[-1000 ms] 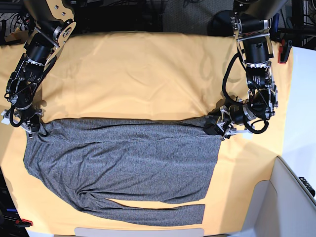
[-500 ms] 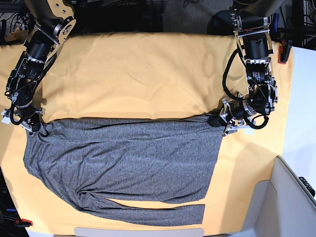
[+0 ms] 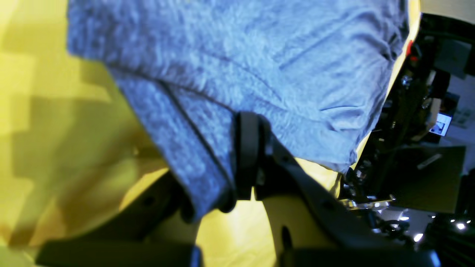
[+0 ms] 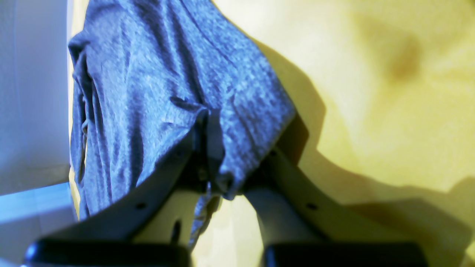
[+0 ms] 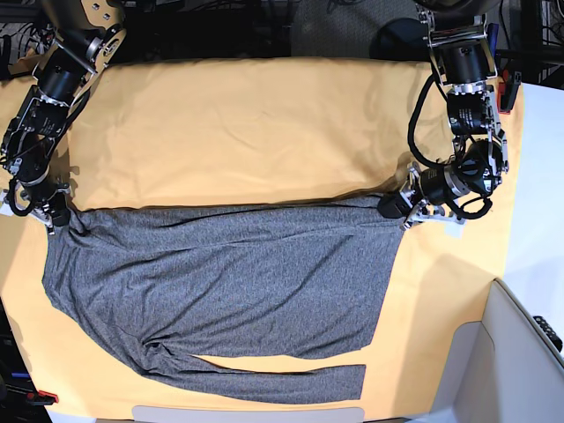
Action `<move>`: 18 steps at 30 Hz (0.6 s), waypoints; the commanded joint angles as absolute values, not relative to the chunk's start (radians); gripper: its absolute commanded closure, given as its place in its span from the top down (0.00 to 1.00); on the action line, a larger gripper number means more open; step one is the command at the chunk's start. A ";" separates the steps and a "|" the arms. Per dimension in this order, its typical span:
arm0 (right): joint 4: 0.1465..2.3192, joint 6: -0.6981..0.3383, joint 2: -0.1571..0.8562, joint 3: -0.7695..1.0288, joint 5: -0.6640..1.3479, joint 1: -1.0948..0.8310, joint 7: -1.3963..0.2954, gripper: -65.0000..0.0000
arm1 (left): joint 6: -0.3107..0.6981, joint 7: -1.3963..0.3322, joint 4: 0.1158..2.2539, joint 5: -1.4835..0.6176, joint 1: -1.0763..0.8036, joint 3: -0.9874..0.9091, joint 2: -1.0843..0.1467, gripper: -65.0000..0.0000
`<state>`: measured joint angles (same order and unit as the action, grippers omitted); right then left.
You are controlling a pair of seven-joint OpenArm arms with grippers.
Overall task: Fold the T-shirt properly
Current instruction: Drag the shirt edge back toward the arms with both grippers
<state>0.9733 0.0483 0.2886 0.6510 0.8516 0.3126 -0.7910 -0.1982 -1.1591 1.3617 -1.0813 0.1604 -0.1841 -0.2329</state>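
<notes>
The heather-grey T-shirt lies across the near half of the table, its far edge held up, with one long narrow sleeve folded along its front edge. My left gripper is shut on the shirt's far right corner. In the left wrist view the gripper pinches a hemmed edge of the fabric. My right gripper is shut on the far left corner. In the right wrist view the gripper holds a bunched fold of the fabric.
The yellow-orange table cloth covers the table, with a shadow just beyond the shirt's far edge. A pale grey bin stands at the front right corner. A red part sits at the right edge.
Both grippers have moved a little toward the far side of the table, the right still holding its corner and the left now shut on its own. The shirt's far edge went with them and is drawn straighter.
</notes>
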 commanded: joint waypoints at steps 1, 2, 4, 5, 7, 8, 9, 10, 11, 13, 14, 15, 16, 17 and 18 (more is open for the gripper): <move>0.952 0.111 0.302 0.659 0.832 0.275 -0.846 0.00 | -0.200 -1.182 1.399 -1.098 0.151 -0.186 -0.254 0.00; 0.961 0.111 0.308 0.659 0.834 0.263 -0.860 0.00 | -0.200 -1.182 1.423 -1.098 0.133 -0.186 -0.259 0.00; 0.997 0.111 0.311 0.659 0.834 0.243 -0.874 0.00 | -0.200 -1.182 1.458 -1.098 0.101 -0.186 -0.263 0.00; 1.026 0.111 0.311 0.659 0.834 0.222 -0.881 0.00 | -0.200 -1.182 1.480 -1.098 0.079 -0.186 -0.269 0.00; 1.076 0.111 0.311 0.659 0.834 0.191 -0.889 0.00 | -0.200 -1.182 1.506 -1.098 0.048 -0.188 -0.291 0.00; 1.110 0.111 0.312 0.659 0.834 0.170 -0.894 0.00 | -0.200 -1.182 1.517 -1.098 0.030 -0.188 -0.295 0.00; 1.138 0.111 0.312 0.659 0.834 0.148 -0.894 0.00 | -0.200 -1.181 1.529 -1.098 0.015 -0.188 -0.300 0.00; 1.164 0.111 0.314 0.659 0.834 0.127 -0.895 0.00 | -0.200 -1.181 1.541 -1.098 0.002 -0.188 -0.300 0.00; 1.184 0.111 0.318 0.659 0.834 0.111 -0.897 0.00 | -0.200 -1.181 1.555 -1.098 -0.010 -0.188 -0.300 0.00; 1.218 0.111 0.341 0.659 0.834 0.082 -0.915 0.00 | -0.200 -1.181 1.584 -1.098 -0.038 -0.188 -0.300 0.00; 1.231 0.111 0.348 0.659 0.834 0.071 -0.931 0.00 | -0.200 -1.181 1.603 -1.098 -0.054 -0.188 -0.300 0.00; 1.245 0.111 0.354 0.659 0.834 0.062 -0.949 0.00 | -0.200 -1.181 1.621 -1.098 -0.070 -0.188 -0.300 0.00; 1.260 0.111 0.355 0.659 0.834 0.054 -0.964 0.00 | -0.200 -1.181 1.635 -1.098 -0.081 -0.188 -0.300 0.00; 1.273 0.111 0.355 0.661 0.834 0.044 -0.978 0.00 | -0.200 -1.181 1.646 -1.098 -0.093 -0.188 -0.300 0.00; 1.291 0.111 0.355 0.662 0.834 0.031 -0.993 0.00 | -0.200 -1.181 1.656 -1.098 -0.108 -0.188 -0.303 0.00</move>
